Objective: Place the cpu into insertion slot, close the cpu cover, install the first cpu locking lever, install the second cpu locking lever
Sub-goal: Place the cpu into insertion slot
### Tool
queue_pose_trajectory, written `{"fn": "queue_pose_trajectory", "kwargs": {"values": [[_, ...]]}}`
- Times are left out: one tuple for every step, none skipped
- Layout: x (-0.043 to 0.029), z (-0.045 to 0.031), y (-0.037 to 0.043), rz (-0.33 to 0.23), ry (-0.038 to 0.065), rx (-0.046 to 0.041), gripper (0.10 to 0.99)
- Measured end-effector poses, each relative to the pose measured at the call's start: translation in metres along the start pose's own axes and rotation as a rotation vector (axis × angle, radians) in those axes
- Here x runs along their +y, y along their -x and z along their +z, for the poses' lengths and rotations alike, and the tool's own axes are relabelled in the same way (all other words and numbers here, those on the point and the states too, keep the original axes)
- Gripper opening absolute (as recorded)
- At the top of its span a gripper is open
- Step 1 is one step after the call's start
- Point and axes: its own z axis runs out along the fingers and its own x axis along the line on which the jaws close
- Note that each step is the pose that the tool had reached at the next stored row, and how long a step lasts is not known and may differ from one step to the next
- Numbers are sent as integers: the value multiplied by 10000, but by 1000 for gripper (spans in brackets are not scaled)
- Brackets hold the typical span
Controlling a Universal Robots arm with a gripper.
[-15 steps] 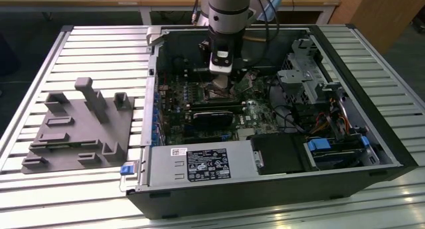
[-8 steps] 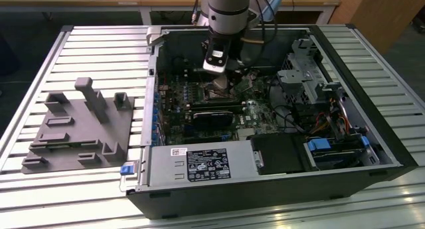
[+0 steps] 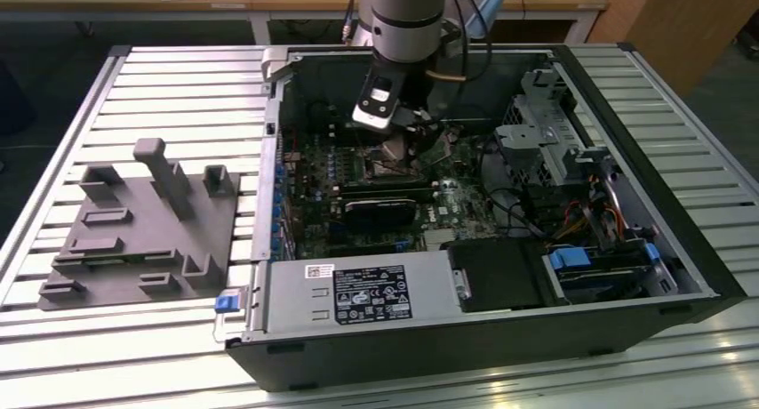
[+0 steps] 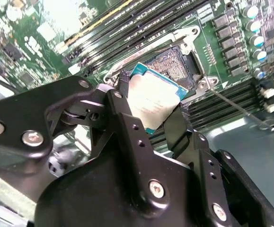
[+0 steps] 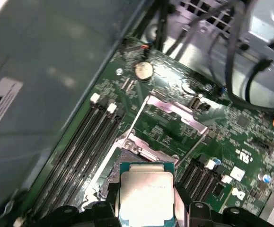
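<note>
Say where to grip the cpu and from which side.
By two opposite edges, coming down on its metal face: the cpu is a thin flat square, so only edges give purchase. The gripper pinches it so, over the insertion slot.

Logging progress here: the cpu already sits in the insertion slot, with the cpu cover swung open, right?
Not seated: in the second wrist view the hand holds the cpu over the insertion slot. The cpu cover is open, as the first wrist view shows.

PC case (image 3: 475, 351) sits open on the worktop (image 3: 155, 80), fixture block (image 3: 131, 240) beside it on the exterior view's left. Inside, the tool (image 3: 397, 147) holds the chip (image 5: 146, 198) just over the socket (image 4: 172, 64).
</note>
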Motion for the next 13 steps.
{"fn": "queue_pose_trajectory", "kwargs": {"values": [[0, 2, 0, 178, 3, -15, 541], [0, 4, 0, 358, 7, -30, 541], [0, 7, 0, 536, 11, -46, 541], [-1, 9, 0, 716, 13, -61, 541], [-1, 11, 0, 906, 17, -77, 541], [-1, 14, 0, 1086, 21, -92, 541], [-1, 17, 0, 1265, 24, -107, 541], [-2, 20, 0, 1443, 27, -122, 541], [-2, 23, 1, 1623, 30, -137, 541], [-2, 26, 0, 1801, 34, -152, 541], [-2, 28, 1, 1982, 37, -168, 541], [-3, 32, 1, 2176, 40, -184, 541], [-3, 34, 1, 2356, 44, -200, 541]]}}
